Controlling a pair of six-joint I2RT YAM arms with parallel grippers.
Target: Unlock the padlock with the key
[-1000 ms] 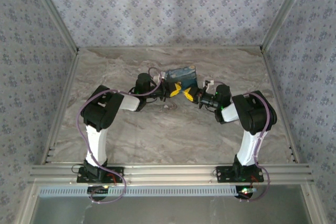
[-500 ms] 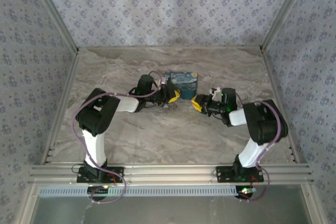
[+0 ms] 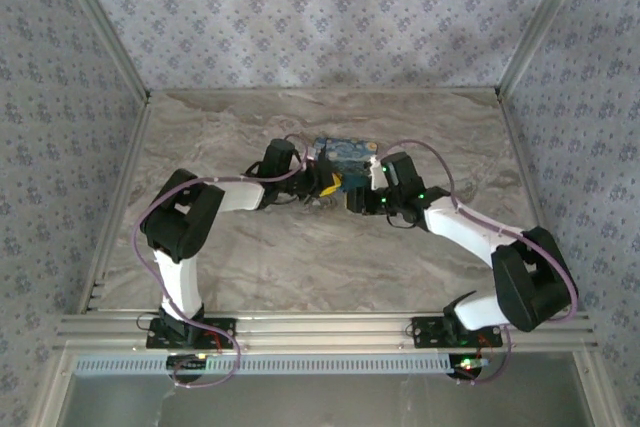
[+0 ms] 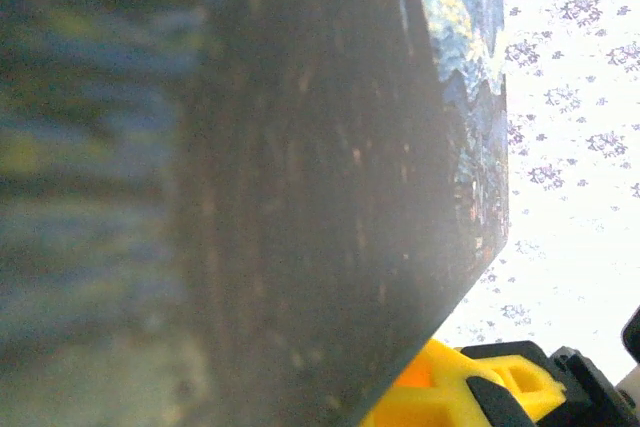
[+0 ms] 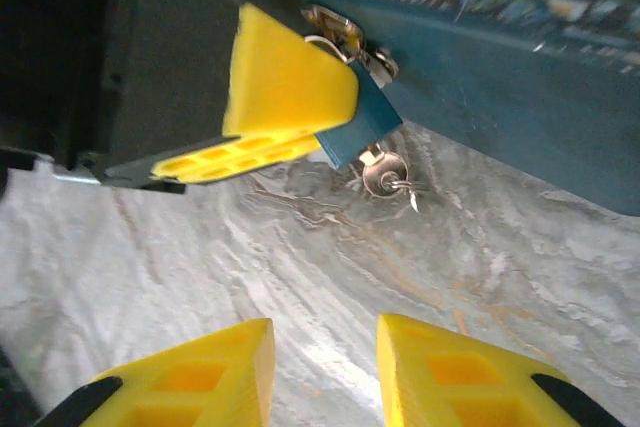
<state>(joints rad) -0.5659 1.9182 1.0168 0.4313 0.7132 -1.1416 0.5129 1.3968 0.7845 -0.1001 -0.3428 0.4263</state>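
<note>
The blue padlock (image 5: 358,132) hangs by its silver shackle from the front of a dark blue painted box (image 3: 347,150). A silver key (image 5: 383,173) with a small ring sticks out of its underside. My left gripper (image 3: 328,183) is shut on the padlock, one yellow finger (image 5: 290,87) lying over the lock body. In the left wrist view the box side (image 4: 300,197) sits blurred right against the lens, with a yellow fingertip (image 4: 470,397) below it. My right gripper (image 5: 325,367) is open with nothing between its fingers, a short way back from the key over the marble table (image 5: 250,267).
The box (image 5: 500,87) stands mid-table, right behind both grippers. Patterned walls and metal corner posts (image 3: 530,37) close in the table on three sides. The right arm's elbow (image 3: 530,282) reaches out towards the right wall.
The right gripper opened, drew back to the right, then returned to the padlock with its elbow swung far right. The left gripper and box shifted slightly.
</note>
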